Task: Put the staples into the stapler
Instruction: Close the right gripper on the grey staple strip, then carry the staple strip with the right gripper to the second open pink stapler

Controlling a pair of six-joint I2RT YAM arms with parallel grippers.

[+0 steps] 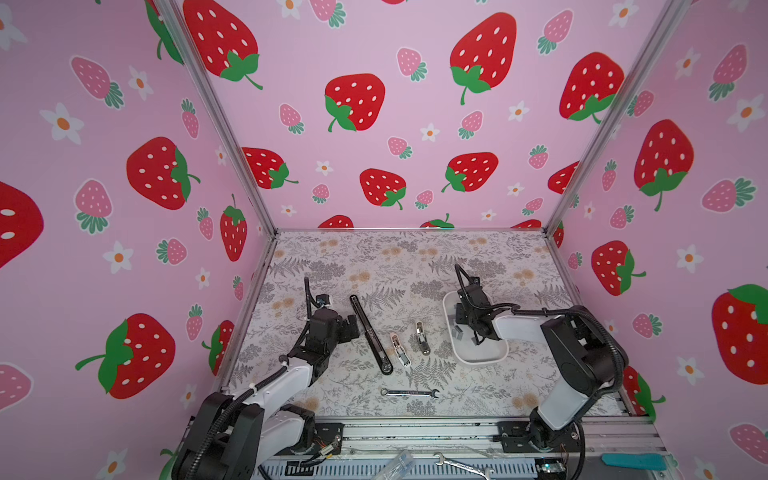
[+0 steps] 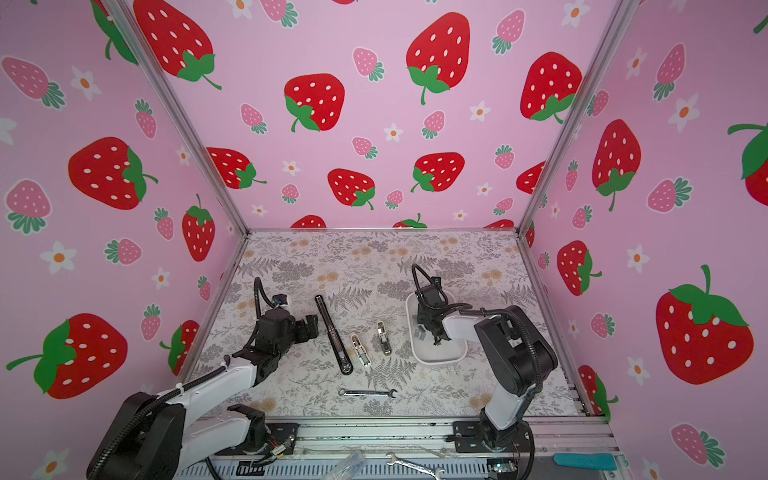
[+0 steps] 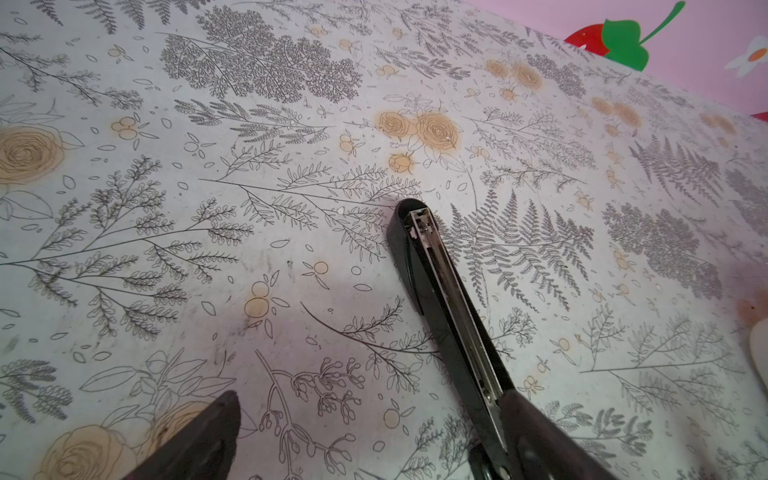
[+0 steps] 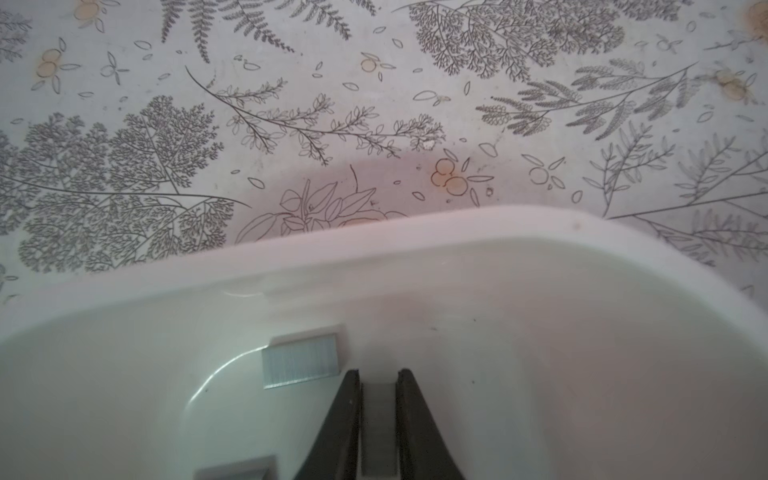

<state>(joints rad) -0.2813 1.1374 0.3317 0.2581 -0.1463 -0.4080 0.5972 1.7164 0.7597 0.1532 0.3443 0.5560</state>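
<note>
While the right gripper [image 4: 379, 374] reached down into the white tray [image 4: 415, 232], its fingers were closing on one staple strip [image 4: 377, 424], across its narrow width. Judged: this pinch would leave the strip's length free to drop into a channel. Whether it had left the tray floor: cannot tell. Other staples [image 4: 299, 361] lay loose in the same tray, one just beside the fingers and untouched.

Left gripper [image 3: 370, 397] was released, jaws spread wide, low beside the long black stapler [image 1: 370, 334]. The stapler lay opened flat on the table [image 1: 374, 266] with its metal channel facing up. Judged: the gripper was placed to steady the stapler for loading. One finger overlapped its near end in the wrist view; contact unclear.

Surroundings: two mini staplers [image 1: 400, 350] lay between the tray and the black stapler, on the likely carry path, so the strip would need to pass above them. Wrench [image 1: 410, 392] lay nearer the front edge, well apart, no obstruction.
</note>
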